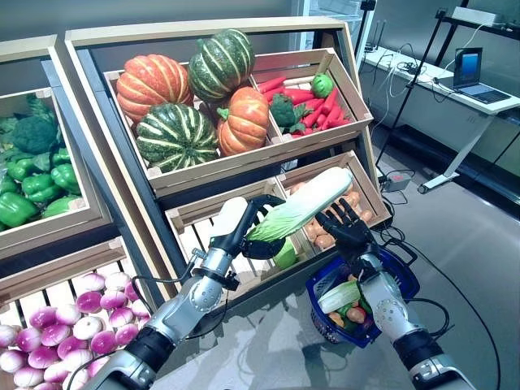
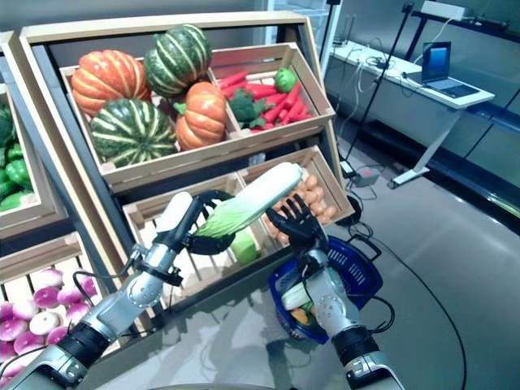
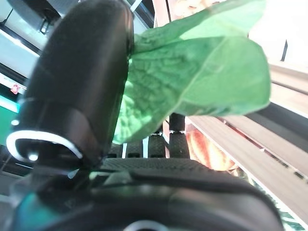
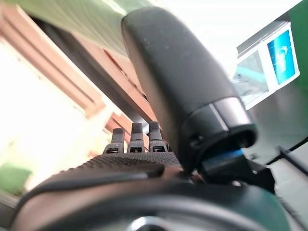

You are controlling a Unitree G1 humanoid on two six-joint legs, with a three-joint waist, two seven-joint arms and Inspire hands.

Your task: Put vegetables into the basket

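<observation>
A: Pale green napa cabbage (image 1: pixel 302 203) is up in the air, long axis slanting, white stem end high toward the potato crate (image 1: pixel 357 188), leafy end low in the left hand (image 1: pixel 258 229), whose fingers curl round it.

B: And the right hand (image 1: pixel 348 228)?

A: Fingers spread, holding nothing, just under the cabbage. The blue basket (image 1: pixel 404 276) stands below that arm, veggies already inside. Pumpkins (image 1: pixel 191 97) and carrots (image 1: pixel 325 106) up top, grey floor (image 1: pixel 471 244).

Left hand (image 1: pixel 258 226) curled, right hand (image 1: pixel 348 227) spread.
</observation>
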